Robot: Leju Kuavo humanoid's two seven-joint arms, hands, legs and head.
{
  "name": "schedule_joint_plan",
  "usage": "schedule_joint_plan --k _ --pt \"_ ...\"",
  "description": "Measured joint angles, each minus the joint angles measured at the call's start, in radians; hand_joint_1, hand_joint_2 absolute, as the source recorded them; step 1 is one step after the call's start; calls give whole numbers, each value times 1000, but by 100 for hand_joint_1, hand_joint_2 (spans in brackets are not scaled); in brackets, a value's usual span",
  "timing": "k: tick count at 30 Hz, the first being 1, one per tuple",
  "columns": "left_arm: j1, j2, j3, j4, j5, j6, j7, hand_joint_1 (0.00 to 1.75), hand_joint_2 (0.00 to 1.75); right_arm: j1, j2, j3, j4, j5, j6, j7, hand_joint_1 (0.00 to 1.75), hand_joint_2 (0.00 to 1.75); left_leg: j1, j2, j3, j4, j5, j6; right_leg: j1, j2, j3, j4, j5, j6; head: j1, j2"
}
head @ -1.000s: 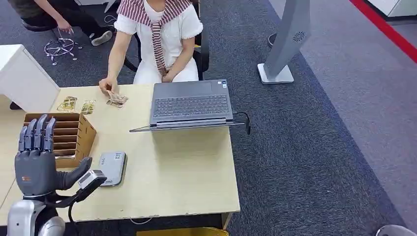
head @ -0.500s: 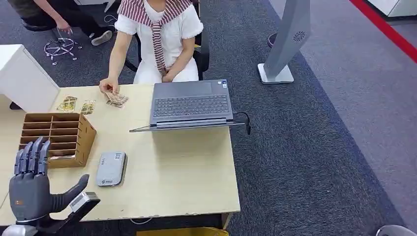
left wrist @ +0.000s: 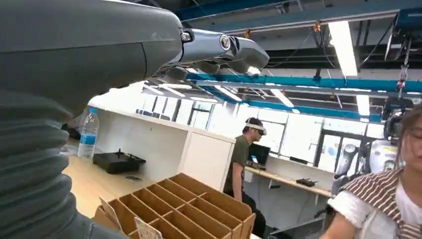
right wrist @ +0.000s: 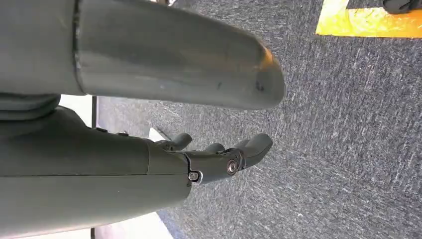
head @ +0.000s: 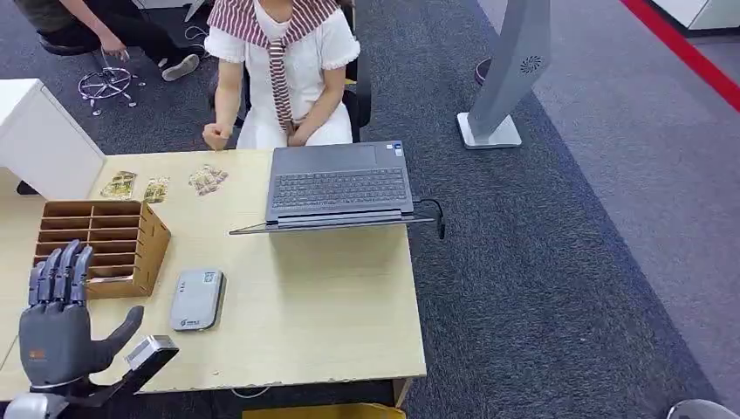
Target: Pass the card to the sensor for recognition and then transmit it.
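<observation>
We see the left hand (head: pixel 57 327) raised at the near left corner of the table (head: pixel 323 297), palm toward the table, fingers (head: pixel 59 272) straight and apart, thumb out to the side, holding nothing. Just ahead of it stands the brown cardboard organizer (head: pixel 144 240) with its row of slots; from the left wrist view we catch a card edge (left wrist: pixel 147 231) poking up from one of the organizer's (left wrist: pixel 199 199) near slots, though we cannot read what it is. Right beside the organizer, flat on the table, lies the grey card sensor (head: pixel 197 299), nothing on top of it. Farther back, near the table's far edge, we spot loose cards: a small pile (head: pixel 208 179) next to the laptop (head: pixel 339 186), and two more (head: pixel 119 184) to its left. A person in a white top (head: pixel 288 61) sits behind the table, one fist (head: pixel 215 136) lifted just off the far edge, apart from the cards. The laptop stands open with a dark cable (head: pixel 434 214) at its right corner. Over on the carpet (head: pixel 567 262) stands a grey kiosk base (head: pixel 490 131). The right hand (right wrist: pixel 219 159) hangs over the carpet beside the table, fingers loosely curved and apart, nothing in them
</observation>
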Motion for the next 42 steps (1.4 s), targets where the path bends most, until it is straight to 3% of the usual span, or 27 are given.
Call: schedule_joint_plan --k 9,13,22,29,42 --pt "-41 1 0 79 -52 -38 58 0 175 0 -5 0 0 6 5 -3 0 0 0 0 0 0 0 0 0 0 0 0 0 0 0 0" --pt "-81 3 0 122 -93 -108 95 0 175 0 -7 0 0 7 8 -8 0 0 0 0 0 0 0 0 0 0 0 0 0 0 0 0" --pt "-143 6 0 178 -125 -197 138 0 175 0 -11 0 0 19 8 -9 0 0 0 0 0 0 0 0 0 0 0 0 0 0 0 0" --pt "-224 9 -38 230 -168 -308 199 0 175 -1 -13 0 0 21 15 -6 0 0 0 0 0 0 0 0 0 0 0 0 1 0 0 0" --pt "-276 31 -80 255 -167 -359 240 0 175 -1 -16 0 0 22 21 -11 0 0 0 0 0 0 0 0 0 0 0 0 1 0 0 0"
